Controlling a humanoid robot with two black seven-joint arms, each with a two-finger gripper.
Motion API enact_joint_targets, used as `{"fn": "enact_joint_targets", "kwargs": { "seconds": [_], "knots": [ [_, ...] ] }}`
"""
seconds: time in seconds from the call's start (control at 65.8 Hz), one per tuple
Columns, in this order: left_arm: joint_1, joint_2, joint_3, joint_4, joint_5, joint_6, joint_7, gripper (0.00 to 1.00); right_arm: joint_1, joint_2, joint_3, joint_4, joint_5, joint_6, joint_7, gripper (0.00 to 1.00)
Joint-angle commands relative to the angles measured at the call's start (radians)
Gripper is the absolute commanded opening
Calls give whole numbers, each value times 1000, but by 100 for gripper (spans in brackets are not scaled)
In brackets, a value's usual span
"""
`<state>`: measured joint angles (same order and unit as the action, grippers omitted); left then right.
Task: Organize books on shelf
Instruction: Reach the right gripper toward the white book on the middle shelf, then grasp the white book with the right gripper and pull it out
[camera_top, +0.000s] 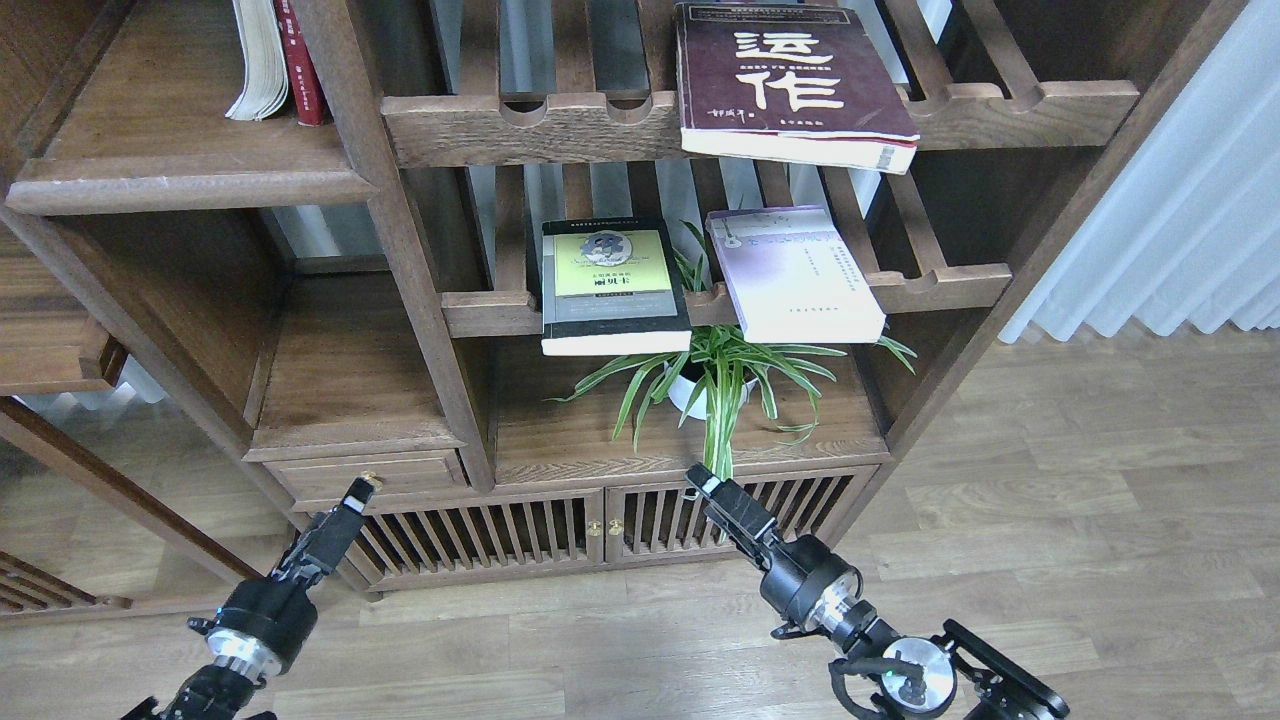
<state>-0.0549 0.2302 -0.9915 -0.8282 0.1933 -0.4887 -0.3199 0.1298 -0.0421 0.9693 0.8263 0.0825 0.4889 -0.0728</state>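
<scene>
The maroon paperback with big white Chinese characters (795, 85) lies flat on the upper slatted wooden rack (560, 125), overhanging its scalloped front rail; on the lower slatted rack (490, 310) the black-grey paperback with a yellow-green panel (612, 285) and the pale lavender-white paperback (797, 273) lie side by side, apart; the dark brown solid wooden shelf with a rounded front edge (170, 160) sits upper left, bearing two upright books (275, 60); the left tool (358, 492) and right tool (702, 485) hang low before the cabinet doors, holding nothing; whether their fingers are spread I cannot tell.
</scene>
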Motion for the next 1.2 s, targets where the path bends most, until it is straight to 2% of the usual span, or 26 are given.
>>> {"fn": "enact_joint_targets", "kwargs": {
  "seconds": [0.0,0.228,0.608,1.064,1.14,1.185],
  "knots": [
    [-10,8,-29,57,-1,0,-2,100,-2,-7,-6,-3,-1,0,-5,99],
    [-25,14,-56,106,-3,0,16,100,1,-2,-6,5,-4,0,-4,99],
    [-25,5,-64,109,-5,0,7,100,76,42,146,37,75,0,54,99],
    [-26,9,-87,116,-6,0,1,100,131,42,221,39,198,0,57,97],
    [-26,9,-87,127,-6,0,1,100,131,42,221,39,200,-45,65,94],
    [-26,9,-87,127,-8,0,-1,100,131,42,221,39,200,-79,88,93]
  ]
}}
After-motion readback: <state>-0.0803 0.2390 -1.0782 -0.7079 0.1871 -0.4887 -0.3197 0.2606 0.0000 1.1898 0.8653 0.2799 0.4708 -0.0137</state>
